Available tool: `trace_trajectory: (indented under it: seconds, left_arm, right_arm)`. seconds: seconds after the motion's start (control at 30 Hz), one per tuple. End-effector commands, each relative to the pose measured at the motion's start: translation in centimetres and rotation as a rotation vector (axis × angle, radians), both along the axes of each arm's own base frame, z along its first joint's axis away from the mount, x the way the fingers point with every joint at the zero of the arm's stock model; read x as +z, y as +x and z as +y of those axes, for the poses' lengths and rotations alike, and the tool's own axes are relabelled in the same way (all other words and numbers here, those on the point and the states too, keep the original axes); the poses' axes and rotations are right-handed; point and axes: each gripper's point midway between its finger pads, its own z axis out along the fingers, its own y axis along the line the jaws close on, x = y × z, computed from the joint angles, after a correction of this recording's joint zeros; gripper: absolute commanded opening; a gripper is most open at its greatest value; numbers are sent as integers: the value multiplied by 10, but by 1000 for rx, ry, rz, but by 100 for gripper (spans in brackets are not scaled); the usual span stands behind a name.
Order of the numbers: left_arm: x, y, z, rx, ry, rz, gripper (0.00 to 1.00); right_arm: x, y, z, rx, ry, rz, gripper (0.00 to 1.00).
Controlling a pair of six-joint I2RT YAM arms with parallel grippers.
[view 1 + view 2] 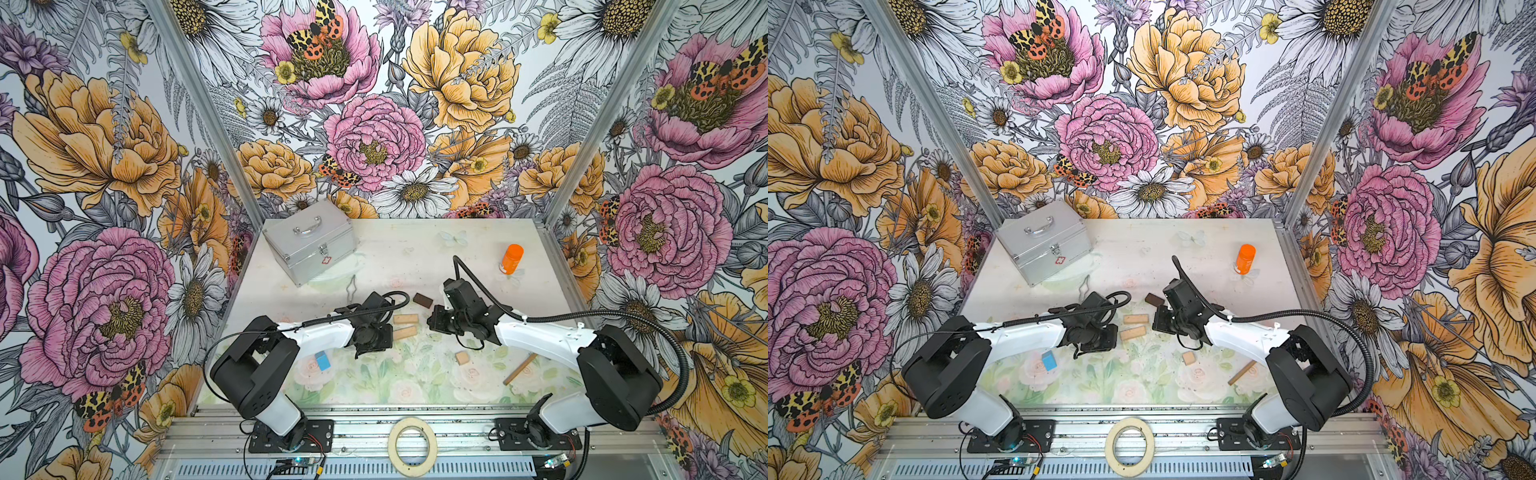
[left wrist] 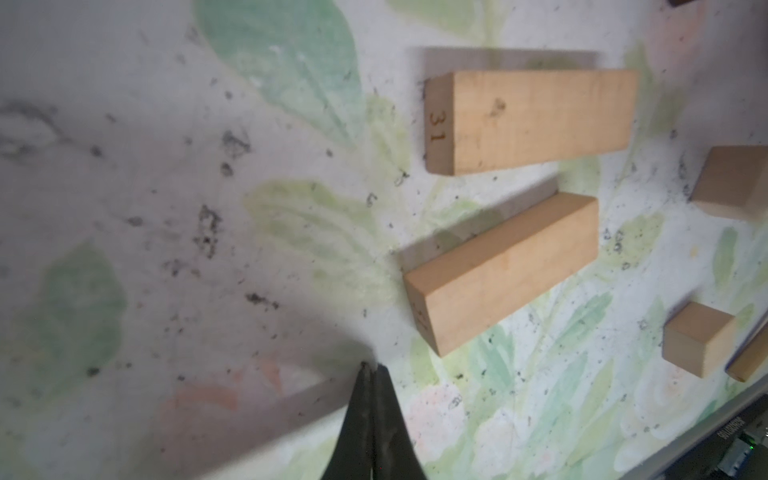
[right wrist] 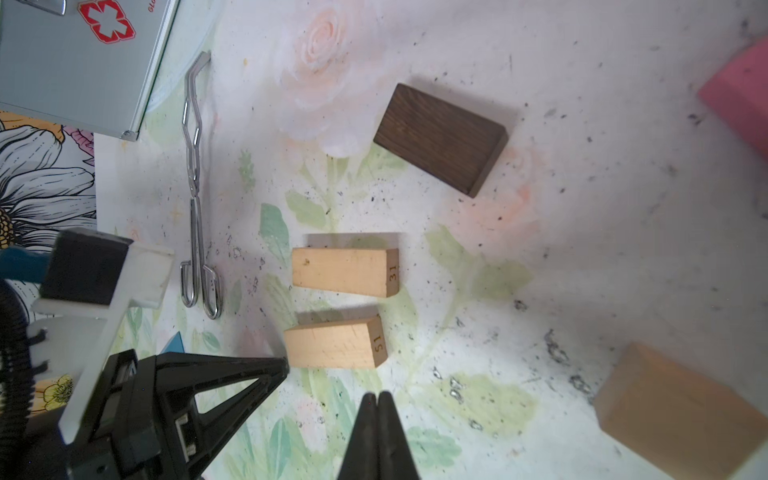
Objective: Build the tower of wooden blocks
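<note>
a silver case (image 1: 309,245) is set at the table's (image 1: 415,257) far-left corner, metal tongs (image 3: 194,195) just beside it; an orange bottle (image 1: 512,259) is stood far right, a thin stick (image 1: 520,369) laid near right, a tape roll (image 1: 413,446) on the front rail.

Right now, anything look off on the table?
Nothing spilled or damaged. No tower stands: the blocks lie scattered flat, the near tan bar skewed to the far tan bar, the dark brown bar off alone. Left gripper and right gripper are shut and empty. Dark specks litter the table.
</note>
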Motion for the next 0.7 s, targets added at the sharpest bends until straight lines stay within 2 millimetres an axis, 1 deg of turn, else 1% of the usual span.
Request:
trace_trajectory:
  seconds: [0.0,0.1,0.23,0.37,0.57,0.67]
  left_arm:
    - [4,8,-16,-22,-46,2,0]
    - [2,10,-21,-31,-50,12,0]
    - [-2,13,-24,-31,-46,22,0]
    - [-3,18,-26,-28,-45,21,0]
    - [-1,22,-22,-13,-39,12,0]
    - [2,23,-17,-3,-32,0,0]
  right_arm:
    - [-8,0,-3,10,-23,4,0]
    - [-11,0,-4,9,-29,8,0]
    - [-14,-1,-5,8,-32,14,0]
    - [-20,-2,-2,13,-20,31,0]
    - [-27,-5,6,22,11,55,0]
    - [-33,-11,15,51,20,76,0]
